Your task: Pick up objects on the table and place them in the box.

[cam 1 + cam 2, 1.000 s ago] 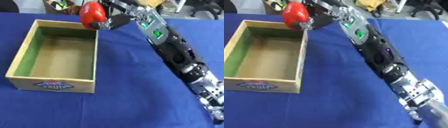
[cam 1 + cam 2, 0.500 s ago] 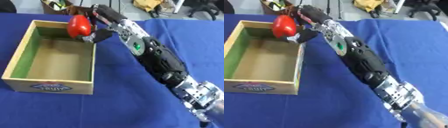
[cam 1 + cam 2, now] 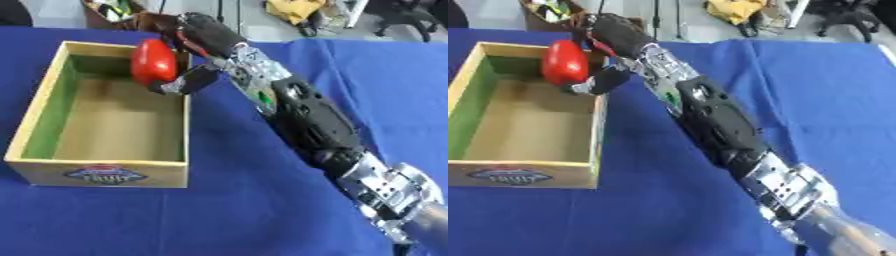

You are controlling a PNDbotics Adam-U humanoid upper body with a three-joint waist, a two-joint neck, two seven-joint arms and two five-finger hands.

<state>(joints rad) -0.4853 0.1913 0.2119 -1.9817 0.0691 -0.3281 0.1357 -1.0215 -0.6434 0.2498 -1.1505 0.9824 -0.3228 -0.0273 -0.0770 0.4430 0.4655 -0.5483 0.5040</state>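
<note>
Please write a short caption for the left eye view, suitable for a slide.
The right hand holds a red object over the far end of the wooden box on the blue table.

Lab or workshop, blue-clothed table (image 3: 219, 200), grey floor, office chair (image 3: 407, 15), cluttered bin (image 3: 114, 11) behind

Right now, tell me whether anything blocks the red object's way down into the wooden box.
Nothing visible does. The right hand holds the red rounded object with its fingers, above the far right corner of the open wooden box, already inside its right wall. The box floor below looks bare.
</note>
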